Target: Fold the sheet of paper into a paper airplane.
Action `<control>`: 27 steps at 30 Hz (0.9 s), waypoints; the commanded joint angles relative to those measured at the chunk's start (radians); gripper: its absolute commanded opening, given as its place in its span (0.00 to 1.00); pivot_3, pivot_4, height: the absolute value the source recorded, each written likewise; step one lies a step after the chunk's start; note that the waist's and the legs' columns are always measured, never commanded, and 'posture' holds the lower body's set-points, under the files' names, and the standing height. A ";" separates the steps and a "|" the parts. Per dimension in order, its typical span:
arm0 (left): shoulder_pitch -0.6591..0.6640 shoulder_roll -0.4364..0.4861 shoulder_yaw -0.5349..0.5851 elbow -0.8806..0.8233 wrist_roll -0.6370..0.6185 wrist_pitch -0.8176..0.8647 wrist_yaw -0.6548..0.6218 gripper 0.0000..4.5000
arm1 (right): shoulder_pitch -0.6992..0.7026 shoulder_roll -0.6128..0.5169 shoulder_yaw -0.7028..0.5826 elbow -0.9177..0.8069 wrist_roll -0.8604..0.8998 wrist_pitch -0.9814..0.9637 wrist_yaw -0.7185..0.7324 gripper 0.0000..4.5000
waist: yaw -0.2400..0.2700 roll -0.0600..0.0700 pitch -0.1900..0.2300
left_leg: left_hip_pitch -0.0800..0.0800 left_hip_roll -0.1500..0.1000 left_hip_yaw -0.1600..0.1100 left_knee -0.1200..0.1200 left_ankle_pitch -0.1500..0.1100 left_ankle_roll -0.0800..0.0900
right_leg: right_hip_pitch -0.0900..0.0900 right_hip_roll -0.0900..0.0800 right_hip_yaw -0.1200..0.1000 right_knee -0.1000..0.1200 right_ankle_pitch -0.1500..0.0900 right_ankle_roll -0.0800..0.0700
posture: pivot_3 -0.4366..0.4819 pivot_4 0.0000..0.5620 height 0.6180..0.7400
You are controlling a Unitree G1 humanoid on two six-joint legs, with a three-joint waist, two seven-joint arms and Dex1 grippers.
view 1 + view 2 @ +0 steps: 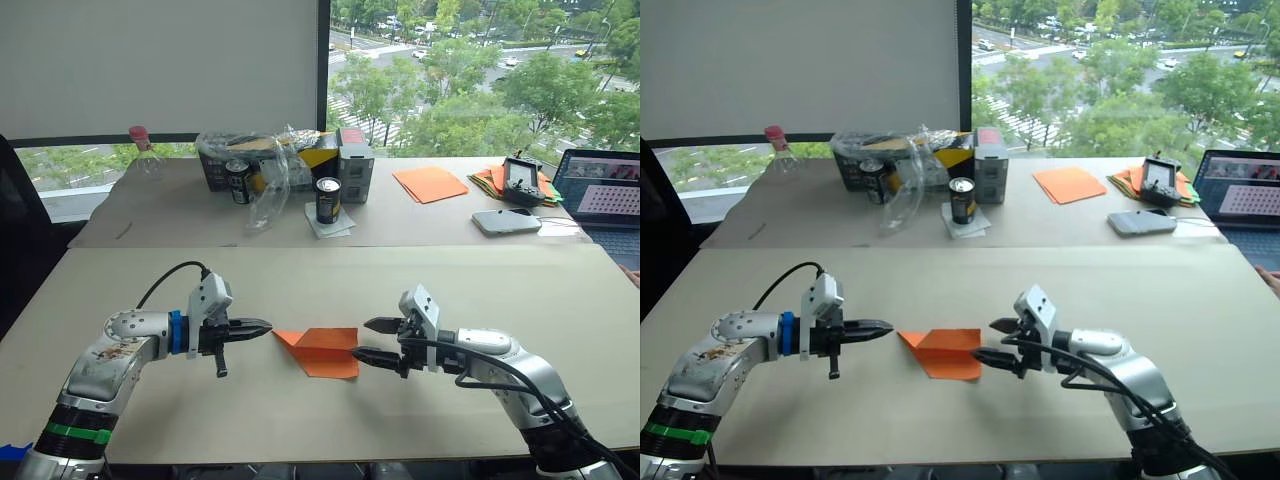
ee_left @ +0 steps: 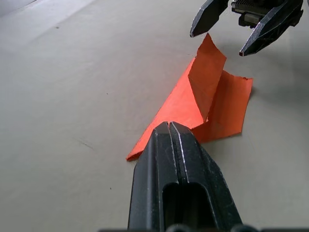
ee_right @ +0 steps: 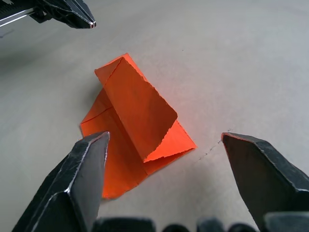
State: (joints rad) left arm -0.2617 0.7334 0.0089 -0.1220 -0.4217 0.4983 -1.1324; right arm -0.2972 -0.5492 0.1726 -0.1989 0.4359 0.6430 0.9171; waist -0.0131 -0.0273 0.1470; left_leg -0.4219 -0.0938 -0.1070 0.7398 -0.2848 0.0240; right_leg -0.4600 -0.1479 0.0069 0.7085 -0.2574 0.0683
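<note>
1. While the left gripper (image 1: 262, 327) lies low over the near beige table (image 1: 120, 285), its two black fingers are pressed together with nothing between them, tips just beside the pointed left corner of the paper.
2. Bright orange sheet of paper (image 1: 322, 351), partly folded into a wedge with one flap standing up, lies on the near table between both grippers.
3. Right gripper (image 1: 368, 340) has its fingers spread wide, empty, tips just at the paper's right edge; contact can't be told.
4. Far table, left: clear plastic bottle with red cap (image 1: 143, 152), contents can't be told.
5. Dark cardboard box (image 1: 215, 170) wrapped in crumpled clear plastic (image 1: 270, 180); one black drink can (image 1: 238, 181) stands against its front. What's in the box isn't readable.
6. Second black can (image 1: 328, 199) stands upright on a white paper square (image 1: 331, 223), beside a grey box (image 1: 355, 163).
7. Flat smooth orange sheets (image 1: 430, 183), then a multicoloured paper pile (image 1: 487, 182) with a black handheld controller (image 1: 522, 181) on it, white phone (image 1: 506, 220), open laptop (image 1: 608, 195).
</note>
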 commanded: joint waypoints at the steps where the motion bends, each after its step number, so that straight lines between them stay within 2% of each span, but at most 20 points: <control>1: 0.006 0.008 0.026 -0.035 -0.015 -0.008 0.015 0.00 | -0.032 0.015 0.027 0.008 -0.005 -0.036 0.037 0.87 | 0.000 0.000 0.000 | 0.000 0.000 0.000 0.000 0.000 0.000 | 0.000 0.000 0.000 0.000 0.000 0.000 | 0.48 0.27 0.43; 4: 0.012 0.005 0.023 -0.044 -0.019 -0.003 0.024 0.00 | -0.047 0.033 0.032 0.035 -0.005 -0.042 0.044 0.70 | 0.000 0.000 0.000 | 0.000 0.000 0.000 0.000 0.000 0.000 | 0.000 0.000 0.000 -0.001 0.000 0.000 | 0.48 0.27 0.43; 13: 0.008 -0.033 0.011 -0.055 -0.032 0.013 0.077 0.00 | -0.076 0.006 0.042 0.096 -0.025 -0.069 0.118 0.00 | 0.001 0.000 0.000 | 0.000 0.000 0.000 -0.001 0.000 0.000 | 0.000 0.000 0.000 -0.001 0.000 0.000 | 0.48 0.27 0.43; 18: 0.002 -0.057 0.002 -0.066 -0.031 0.020 0.098 0.00 | -0.164 -0.001 0.031 0.123 -0.032 -0.107 0.171 0.00 | -0.004 0.000 0.000 | 0.000 0.000 0.000 -0.001 0.000 0.000 | 0.000 0.000 0.000 -0.001 0.000 0.000 | 0.48 0.27 0.43; 23: 0.004 -0.066 0.007 -0.067 -0.027 0.018 0.115 0.00 | -0.289 0.004 0.004 0.157 -0.082 -0.287 0.189 0.00 | -0.002 0.000 0.000 | 0.000 0.000 0.000 -0.002 0.001 -0.001 | -0.001 0.000 0.000 -0.001 0.000 0.000 | 0.48 0.27 0.43; 27: 0.010 -0.084 -0.004 -0.079 -0.021 0.022 0.141 0.00 | -0.359 -0.051 0.072 0.238 -0.298 -0.688 0.214 0.00 | 0.004 0.000 0.000 | 0.000 -0.001 0.000 -0.002 0.001 -0.001 | -0.001 0.000 0.000 -0.002 0.001 0.000 | 0.48 0.27 0.43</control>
State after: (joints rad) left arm -0.2499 0.6550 0.0028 -0.1622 -0.4342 0.5239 -1.0035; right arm -0.6359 -0.5864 0.2317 0.0224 0.2136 0.1378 1.1191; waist -0.0096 -0.0273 0.1474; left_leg -0.4220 -0.0947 -0.1069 0.7375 -0.2840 0.0226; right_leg -0.4605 -0.1482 0.0064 0.7054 -0.2566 0.0684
